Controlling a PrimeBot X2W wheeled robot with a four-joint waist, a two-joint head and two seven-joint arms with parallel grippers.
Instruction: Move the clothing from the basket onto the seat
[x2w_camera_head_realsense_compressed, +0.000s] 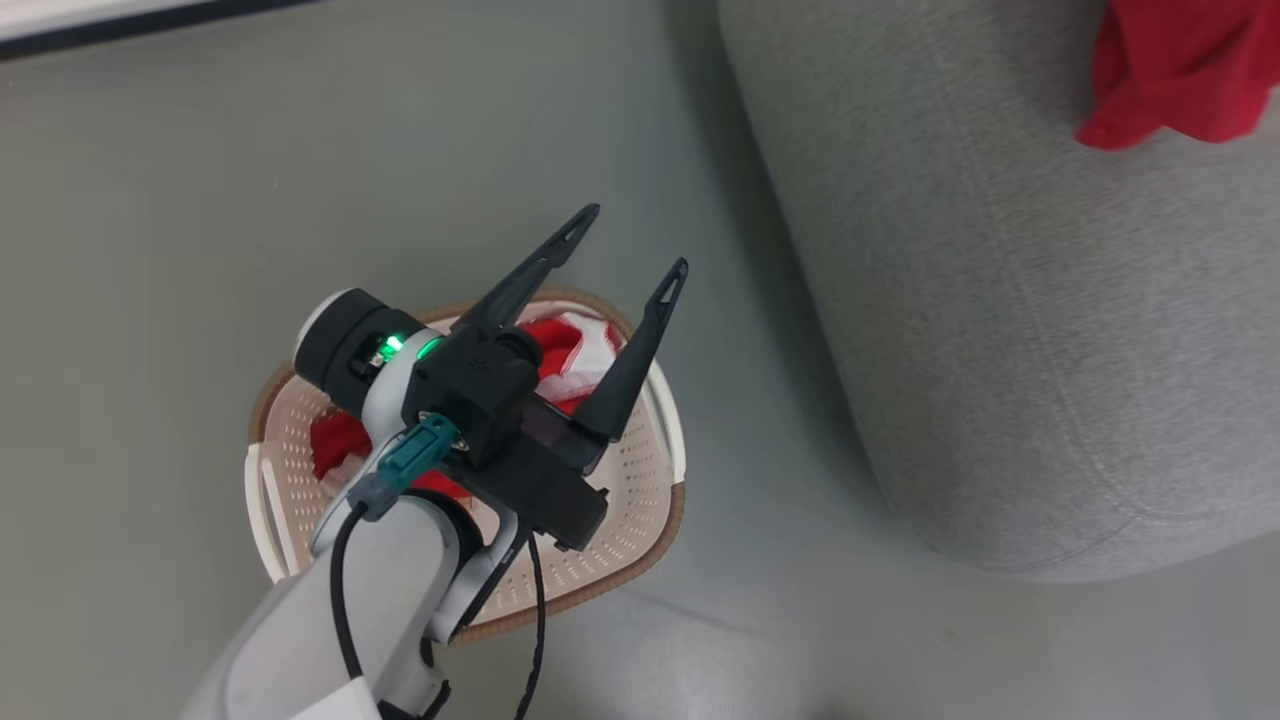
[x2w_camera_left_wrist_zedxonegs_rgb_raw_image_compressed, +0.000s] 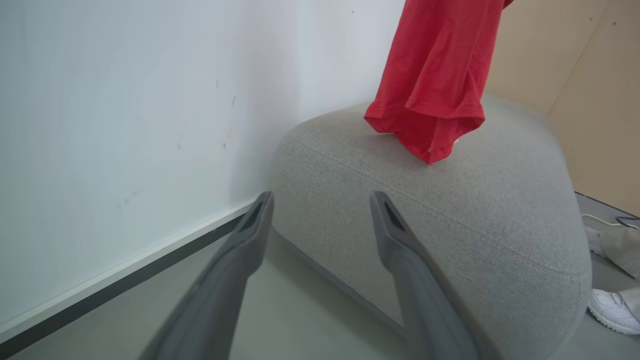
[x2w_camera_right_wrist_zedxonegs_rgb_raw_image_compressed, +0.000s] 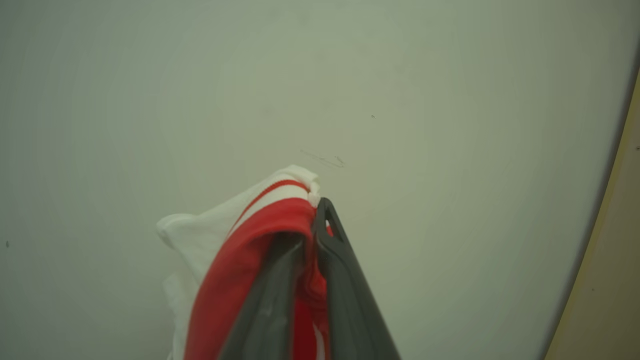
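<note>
The cream basket (x2w_camera_head_realsense_compressed: 640, 490) with a brown rim stands on the floor and holds red and white clothing (x2w_camera_head_realsense_compressed: 562, 346). My left gripper (x2w_camera_head_realsense_compressed: 635, 238) hovers over it, open and empty, its fingertips (x2w_camera_left_wrist_zedxonegs_rgb_raw_image_compressed: 378, 200) pointing toward the grey seat (x2w_camera_head_realsense_compressed: 1000, 300). A red garment (x2w_camera_head_realsense_compressed: 1180, 70) hangs down with its hem touching the seat's top (x2w_camera_left_wrist_zedxonegs_rgb_raw_image_compressed: 450, 215); in the left wrist view this garment (x2w_camera_left_wrist_zedxonegs_rgb_raw_image_compressed: 435, 90) runs off the top edge. My right gripper (x2w_camera_right_wrist_zedxonegs_rgb_raw_image_compressed: 311, 220) is shut on a red garment with white panels and striped trim (x2w_camera_right_wrist_zedxonegs_rgb_raw_image_compressed: 235, 250).
The seat stands close to the basket's right side. A white wall with a dark baseboard (x2w_camera_left_wrist_zedxonegs_rgb_raw_image_compressed: 125, 280) runs behind the seat. A person's white shoe (x2w_camera_left_wrist_zedxonegs_rgb_raw_image_compressed: 612, 310) and a cable (x2w_camera_left_wrist_zedxonegs_rgb_raw_image_compressed: 600, 220) lie on the floor beyond the seat, before a beige panel (x2w_camera_left_wrist_zedxonegs_rgb_raw_image_compressed: 575, 75).
</note>
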